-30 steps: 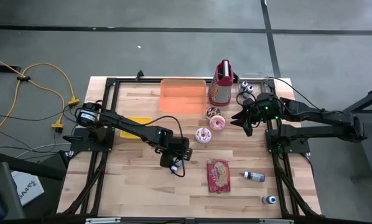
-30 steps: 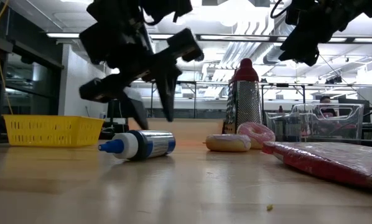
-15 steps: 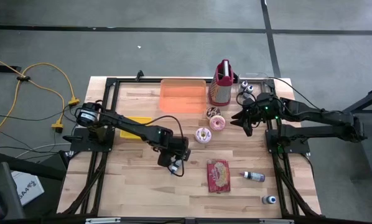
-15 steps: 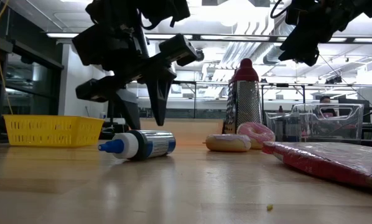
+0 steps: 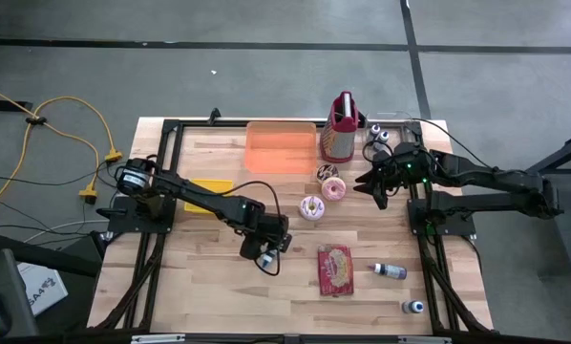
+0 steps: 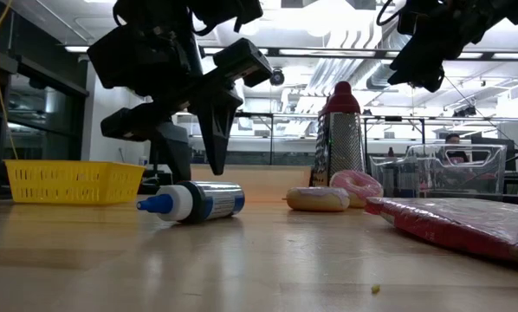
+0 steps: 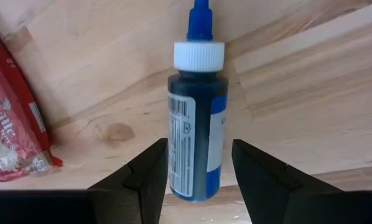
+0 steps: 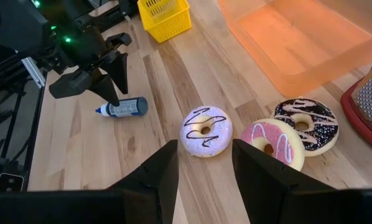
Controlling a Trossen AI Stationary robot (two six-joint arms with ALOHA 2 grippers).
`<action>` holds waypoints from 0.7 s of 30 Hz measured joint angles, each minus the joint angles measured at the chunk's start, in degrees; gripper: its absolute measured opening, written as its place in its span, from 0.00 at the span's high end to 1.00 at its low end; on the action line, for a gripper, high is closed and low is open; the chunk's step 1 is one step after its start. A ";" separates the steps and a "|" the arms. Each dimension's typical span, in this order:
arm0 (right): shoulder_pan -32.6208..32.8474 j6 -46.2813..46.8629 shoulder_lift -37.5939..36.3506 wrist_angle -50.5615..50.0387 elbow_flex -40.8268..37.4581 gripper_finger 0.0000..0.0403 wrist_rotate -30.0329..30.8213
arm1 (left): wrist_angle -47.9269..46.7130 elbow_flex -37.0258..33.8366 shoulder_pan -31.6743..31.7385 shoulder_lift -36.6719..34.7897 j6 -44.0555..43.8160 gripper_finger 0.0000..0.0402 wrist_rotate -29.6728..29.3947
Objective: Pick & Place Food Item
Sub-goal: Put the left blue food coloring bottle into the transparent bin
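A: Looking from above first, where is the left gripper (image 5: 263,254)?

B: It hangs over the middle of the wooden table (image 5: 200,277), above a small blue bottle (image 5: 263,262). The right gripper (image 5: 372,189) waits near the far right side, close to the grater (image 5: 340,129). Three donuts lie between them: a white donut (image 5: 311,206), a pink donut (image 5: 334,188) and a chocolate donut (image 5: 326,172). The orange tray (image 5: 281,146) is behind them, and the yellow basket (image 5: 207,194) is on the left side.

A: And in the low view?

B: The left gripper (image 6: 190,152) stands just above the blue bottle (image 6: 192,201), which lies on its side, and the fingers are spread apart. The white donut (image 6: 318,199) and the pink donut (image 6: 356,185) rest on the table farther back. A red packet (image 6: 454,222) lies at the right. The right gripper (image 6: 422,65) is high in the air; I cannot tell its opening here.

A: What does the left wrist view show?

B: The blue bottle (image 7: 195,124) lies between the two dark fingers (image 7: 147,174), but they do not touch it. The jaws are released and hold nothing.

A: The right wrist view?

B: Its fingers (image 8: 161,171) are apart and empty. The white donut (image 8: 205,130) lies on the table ahead of them, untouched, beside the pink donut (image 8: 274,142) and the chocolate donut (image 8: 307,123).
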 joint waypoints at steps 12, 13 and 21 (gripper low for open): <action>0.02 0.00 0.04 0.43 0.00 0.66 0.00 | 1.87 0.43 0.46 3.30 1.20 0.58 -3.11; 0.00 0.00 0.04 0.49 0.00 0.66 0.02 | 2.24 0.46 0.46 3.48 1.14 0.58 -3.10; 0.00 0.00 0.04 0.74 0.00 0.66 0.01 | 2.16 0.50 0.45 3.89 0.92 0.58 -3.07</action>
